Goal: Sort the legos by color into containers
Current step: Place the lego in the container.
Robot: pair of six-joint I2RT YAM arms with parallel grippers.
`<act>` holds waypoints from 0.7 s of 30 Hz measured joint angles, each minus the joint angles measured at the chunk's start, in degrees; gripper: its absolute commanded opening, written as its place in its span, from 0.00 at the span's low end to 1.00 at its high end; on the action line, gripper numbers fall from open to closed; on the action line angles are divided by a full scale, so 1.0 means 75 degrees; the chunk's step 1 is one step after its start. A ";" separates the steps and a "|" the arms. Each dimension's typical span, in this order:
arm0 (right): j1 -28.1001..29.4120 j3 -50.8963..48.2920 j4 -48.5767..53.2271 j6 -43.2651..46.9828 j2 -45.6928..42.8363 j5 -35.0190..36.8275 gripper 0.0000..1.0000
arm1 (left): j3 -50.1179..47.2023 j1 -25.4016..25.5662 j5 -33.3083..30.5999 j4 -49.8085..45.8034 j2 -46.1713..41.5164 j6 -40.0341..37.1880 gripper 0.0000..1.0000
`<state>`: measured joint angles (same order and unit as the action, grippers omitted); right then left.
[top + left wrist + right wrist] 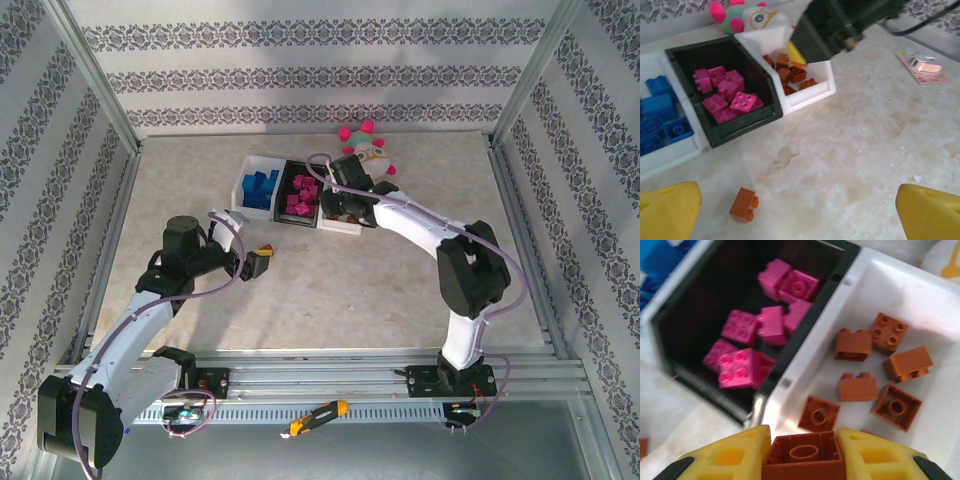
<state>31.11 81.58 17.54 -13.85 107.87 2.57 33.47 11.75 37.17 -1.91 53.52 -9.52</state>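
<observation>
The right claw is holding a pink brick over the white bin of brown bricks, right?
Not quite. The right wrist view shows the brick in the right gripper is orange-brown, not pink. It is held over the white bin of brown bricks.

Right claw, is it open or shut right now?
Shut: the right claw pinches an orange-brown lego between its yellow fingers, over the white bin.

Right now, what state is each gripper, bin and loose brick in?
Right yellow-fingered gripper: shut on orange-brown plastic brick.
Left yellow-fingered gripper: open, empty.
Loose orange-brown brick: on its side on the table, unsorted.
Black rectangular plastic bin: holds pink bricks.
White plastic bin beside it: holds orange-brown bricks.
</observation>
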 measured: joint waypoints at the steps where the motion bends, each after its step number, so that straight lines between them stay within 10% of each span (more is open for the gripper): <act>1: -0.0064 0.0099 -0.0029 0.0000 0.0178 0.0035 0.44 | -0.0023 0.0000 0.0082 0.0085 0.0000 -0.0064 0.99; 8: -0.0187 0.0321 -0.0070 0.0114 0.0629 0.0137 0.69 | -0.0181 0.0026 0.0452 0.0437 -0.0108 -0.0516 0.99; 21: 0.1609 -0.0268 -0.0178 -0.0122 -0.0044 -0.0504 0.73 | -0.0752 0.0026 0.0146 -0.0446 -0.2334 -0.0711 0.99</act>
<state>43.18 79.57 16.21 -14.76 107.55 -1.21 27.83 11.94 38.26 -5.26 36.01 -14.85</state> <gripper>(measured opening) 0.728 0.993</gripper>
